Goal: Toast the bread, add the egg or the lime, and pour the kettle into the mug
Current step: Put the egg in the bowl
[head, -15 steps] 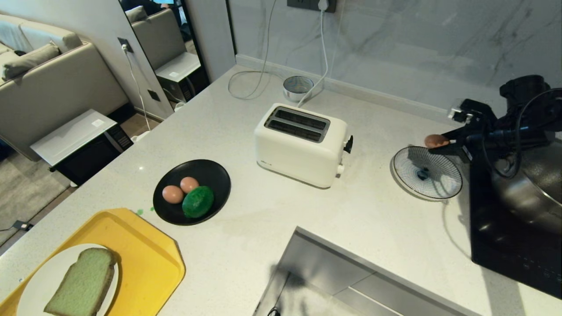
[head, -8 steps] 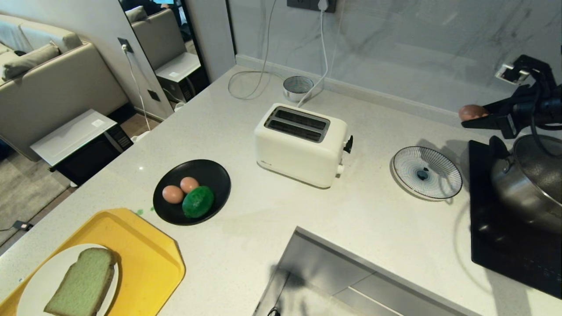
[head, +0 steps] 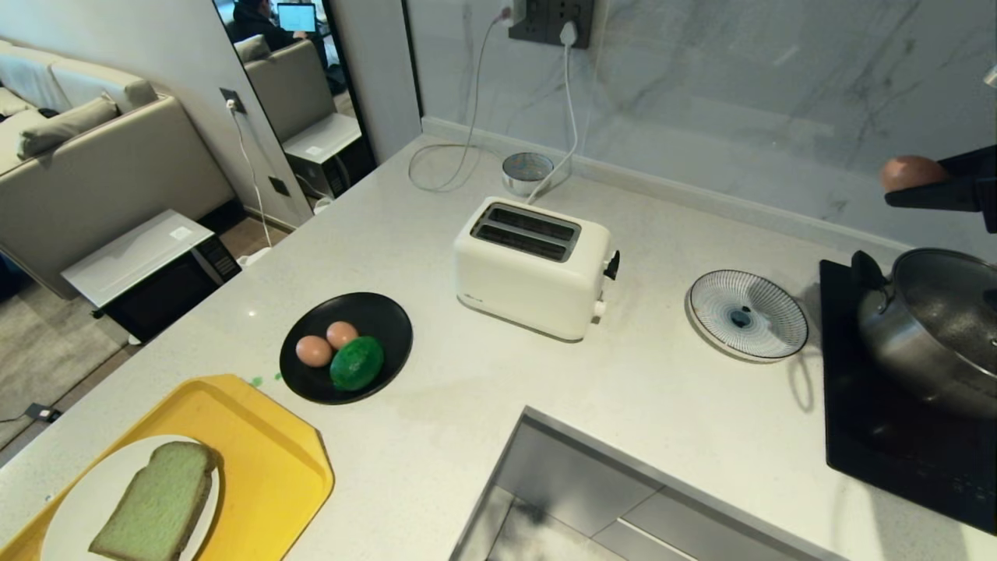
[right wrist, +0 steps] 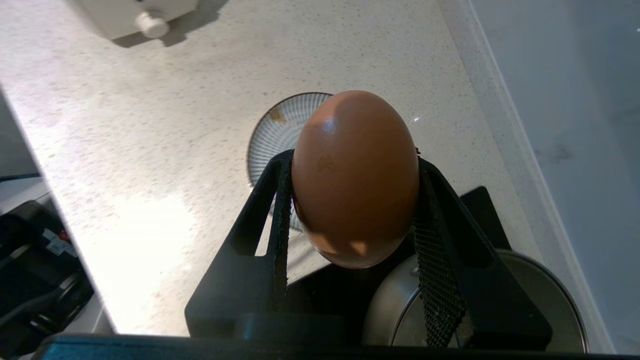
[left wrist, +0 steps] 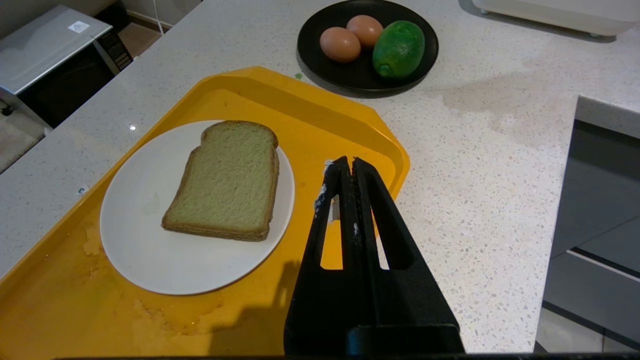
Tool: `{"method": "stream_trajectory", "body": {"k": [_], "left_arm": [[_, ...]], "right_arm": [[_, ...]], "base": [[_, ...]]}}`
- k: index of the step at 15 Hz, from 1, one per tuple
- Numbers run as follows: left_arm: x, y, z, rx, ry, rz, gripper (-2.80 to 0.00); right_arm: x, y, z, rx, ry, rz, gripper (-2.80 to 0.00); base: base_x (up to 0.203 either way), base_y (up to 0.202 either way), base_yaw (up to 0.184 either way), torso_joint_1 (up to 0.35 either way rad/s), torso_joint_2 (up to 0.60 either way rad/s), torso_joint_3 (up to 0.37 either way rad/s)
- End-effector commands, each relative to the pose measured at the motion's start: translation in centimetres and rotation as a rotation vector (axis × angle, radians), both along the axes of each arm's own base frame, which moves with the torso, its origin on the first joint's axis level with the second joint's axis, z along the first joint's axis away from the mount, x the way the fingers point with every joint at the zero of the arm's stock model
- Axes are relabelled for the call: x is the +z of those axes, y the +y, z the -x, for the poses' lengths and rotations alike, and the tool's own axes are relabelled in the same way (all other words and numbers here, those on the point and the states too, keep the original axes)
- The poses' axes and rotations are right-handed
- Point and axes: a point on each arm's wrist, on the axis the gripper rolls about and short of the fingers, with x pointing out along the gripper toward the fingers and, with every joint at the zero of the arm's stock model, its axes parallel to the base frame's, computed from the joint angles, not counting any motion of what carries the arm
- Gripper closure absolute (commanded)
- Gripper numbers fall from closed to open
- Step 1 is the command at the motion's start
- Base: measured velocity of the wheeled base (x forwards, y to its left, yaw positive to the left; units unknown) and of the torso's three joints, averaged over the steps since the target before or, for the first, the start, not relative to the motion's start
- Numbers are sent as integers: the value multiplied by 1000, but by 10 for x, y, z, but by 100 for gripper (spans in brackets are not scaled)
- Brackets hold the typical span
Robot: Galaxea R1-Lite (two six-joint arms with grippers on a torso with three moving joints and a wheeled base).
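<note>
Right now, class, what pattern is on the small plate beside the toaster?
Fine dark lines radiating from a dark centre on the small plate; the head view shows it best.

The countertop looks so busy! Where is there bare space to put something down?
The speckled white countertop is bare between the cream two-slot toaster and the steel sink edge, and between the toaster and the striped round dish. It is crowded where the black plate sits close to the yellow tray, and by the black cooktop with its steel pan.

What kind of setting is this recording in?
Most likely a home kitchen opening onto a living room: a toaster on the stone counter, a pan on a cooktop, a sofa beyond.
</note>
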Motion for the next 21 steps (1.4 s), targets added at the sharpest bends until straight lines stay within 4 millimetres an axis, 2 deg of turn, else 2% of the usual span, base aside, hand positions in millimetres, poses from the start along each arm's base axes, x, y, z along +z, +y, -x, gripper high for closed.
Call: {"method": "stream_trajectory", "body": {"k": [1,10,16,21], "left_arm": [[0,0,0,1,0,0,0],[0,0,0,1,-3,3,0],[0,0,0,1,-2,9,0],[0,0,0,1,-1,9,0]], "right_arm": [[3,9,27,5,-7,4,0],[-11,21,65,-90,88,-185,0],[-22,28,90,-128,116,-244,0],[-25,32,108,-277,147,-377,0]], "base": [[0,0,0,6,2,202],[0,0,0,0,4,202],[0,0,0,-1,-2,193],[0,0,0,3,3,31]]}}
